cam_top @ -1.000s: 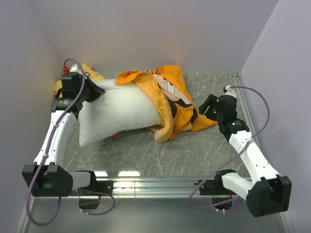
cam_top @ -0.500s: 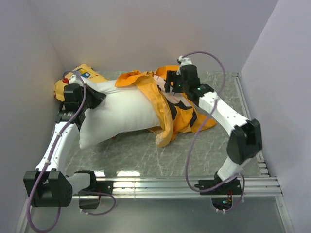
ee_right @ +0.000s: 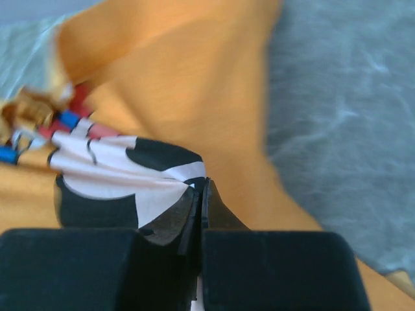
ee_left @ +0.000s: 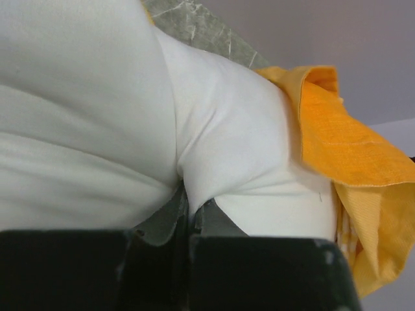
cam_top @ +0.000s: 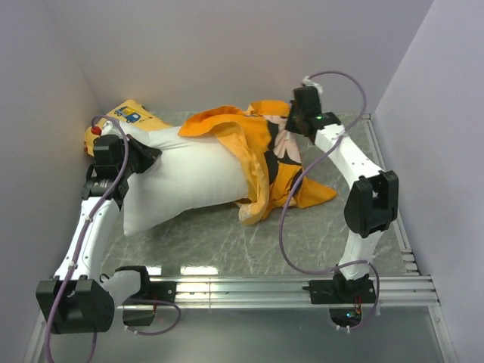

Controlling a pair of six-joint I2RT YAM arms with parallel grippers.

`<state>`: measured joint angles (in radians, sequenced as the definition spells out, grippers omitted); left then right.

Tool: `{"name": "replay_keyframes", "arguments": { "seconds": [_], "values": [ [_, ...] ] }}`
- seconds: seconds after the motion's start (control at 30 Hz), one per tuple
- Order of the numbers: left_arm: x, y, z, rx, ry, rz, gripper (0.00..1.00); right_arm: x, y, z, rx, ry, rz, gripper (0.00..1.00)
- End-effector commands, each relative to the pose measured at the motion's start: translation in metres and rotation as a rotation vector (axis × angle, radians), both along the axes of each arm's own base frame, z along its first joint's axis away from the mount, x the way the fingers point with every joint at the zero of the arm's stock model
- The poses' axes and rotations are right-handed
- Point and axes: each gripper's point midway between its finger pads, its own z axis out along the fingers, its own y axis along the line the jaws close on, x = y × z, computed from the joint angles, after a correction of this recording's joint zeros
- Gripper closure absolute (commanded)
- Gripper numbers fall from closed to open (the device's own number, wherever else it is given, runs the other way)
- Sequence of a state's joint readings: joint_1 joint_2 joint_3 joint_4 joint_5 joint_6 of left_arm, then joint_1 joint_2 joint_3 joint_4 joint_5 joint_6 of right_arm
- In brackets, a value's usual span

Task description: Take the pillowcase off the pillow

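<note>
At the left end of the table [cam_top: 219,246], the left gripper [ee_left: 188,210] has its fingers pressed together on a fold of the pillow [cam_top: 189,174]. The white cloth bunches into the pinch. The pillow lies across the left and middle of the table. Its right end sits inside the pillowcase [cam_top: 253,147], which is gathered around that end and trails right onto the table. Toward the far right, the right gripper [ee_right: 203,194] is clamped on the pillowcase, nipping the black-and-white print at the fingertips.

One second ago the right gripper sat low near the pillowcase's right corner. Half a second ago it was over the top of the cloth. It now stands nearer the back wall, with the orange cloth drawn up with it. More of the yellow pillow [cam_top: 132,115] shows in the far left corner.
</note>
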<state>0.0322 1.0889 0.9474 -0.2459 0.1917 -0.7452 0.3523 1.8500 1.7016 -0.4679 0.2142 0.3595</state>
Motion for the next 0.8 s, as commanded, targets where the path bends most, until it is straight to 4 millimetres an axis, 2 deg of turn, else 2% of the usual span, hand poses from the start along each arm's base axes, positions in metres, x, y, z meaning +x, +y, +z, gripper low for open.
{"name": "replay_keyframes", "arguments": {
  "seconds": [0.0,0.03,0.07,0.1,0.17,0.2,0.27,0.3,0.33,0.37,0.4,0.43,0.47,0.5,0.53,0.57,0.6,0.63,0.67,0.7,0.77],
  "values": [
    [-0.014,0.056,0.007,0.083,0.018,0.212,1.0,0.004,-0.128,-0.002,0.014,0.027,-0.37,1.0],
    [-0.016,0.058,0.01,0.086,0.011,0.219,1.0,0.002,-0.156,-0.001,0.056,0.024,-0.437,1.0],
    [-0.017,0.06,0.013,0.084,0.006,0.226,0.99,0.002,-0.167,-0.004,0.079,0.022,-0.464,1.0],
    [-0.018,0.06,0.015,0.083,0.002,0.225,1.0,-0.002,-0.169,-0.012,0.114,0.045,-0.457,1.0],
    [-0.017,0.054,0.016,0.064,-0.008,0.2,1.0,-0.002,-0.166,-0.004,0.147,0.015,-0.435,1.0],
    [-0.016,0.053,0.015,0.056,-0.008,0.195,1.0,-0.005,-0.158,-0.009,0.163,0.029,-0.407,1.0],
    [-0.012,0.05,0.018,0.045,-0.02,0.177,1.0,-0.007,-0.132,0.003,0.187,0.002,-0.312,0.98],
    [-0.011,0.046,0.017,0.035,-0.018,0.156,1.0,-0.013,-0.119,0.002,0.179,0.007,-0.281,0.81],
    [-0.008,0.045,0.016,0.035,-0.016,0.144,1.0,-0.021,-0.113,0.016,0.149,-0.021,-0.261,0.7],
    [-0.006,0.044,0.018,0.034,-0.018,0.138,1.0,-0.028,-0.107,0.02,0.122,-0.033,-0.251,0.45],
    [-0.005,0.043,0.017,0.033,-0.013,0.135,1.0,-0.041,-0.088,0.015,0.099,-0.024,-0.216,0.37],
    [-0.004,0.044,0.019,0.034,-0.016,0.136,1.0,-0.05,-0.084,0.02,0.082,-0.043,-0.21,0.31],
    [-0.003,0.043,0.021,0.032,-0.018,0.134,0.99,-0.063,-0.083,0.042,0.089,-0.113,-0.218,0.24],
    [-0.002,0.044,0.022,0.033,-0.018,0.137,0.99,-0.079,-0.077,0.024,0.089,-0.086,-0.201,0.23],
    [-0.002,0.044,0.023,0.035,-0.019,0.14,0.98,-0.09,-0.071,0.022,0.119,-0.097,-0.196,0.22],
    [-0.002,0.044,0.024,0.036,-0.022,0.141,0.97,-0.104,-0.069,0.043,0.173,-0.172,-0.184,0.21],
    [-0.001,0.043,0.024,0.036,-0.023,0.14,0.96,-0.124,-0.058,0.012,0.195,-0.126,-0.16,0.21],
    [0.0,0.042,0.024,0.036,-0.025,0.138,0.94,-0.14,-0.052,0.024,0.242,-0.18,-0.134,0.2],
    [0.0,0.042,0.026,0.036,-0.026,0.137,0.94,-0.148,-0.047,0.021,0.272,-0.203,-0.126,0.2],
    [0.001,0.041,0.025,0.035,-0.024,0.134,0.89,-0.165,-0.042,-0.01,0.288,-0.154,-0.124,0.2],
    [0.002,0.039,0.028,0.038,-0.03,0.125,0.84,-0.19,-0.02,-0.015,0.341,-0.174,-0.056,0.2]
  ]
}}
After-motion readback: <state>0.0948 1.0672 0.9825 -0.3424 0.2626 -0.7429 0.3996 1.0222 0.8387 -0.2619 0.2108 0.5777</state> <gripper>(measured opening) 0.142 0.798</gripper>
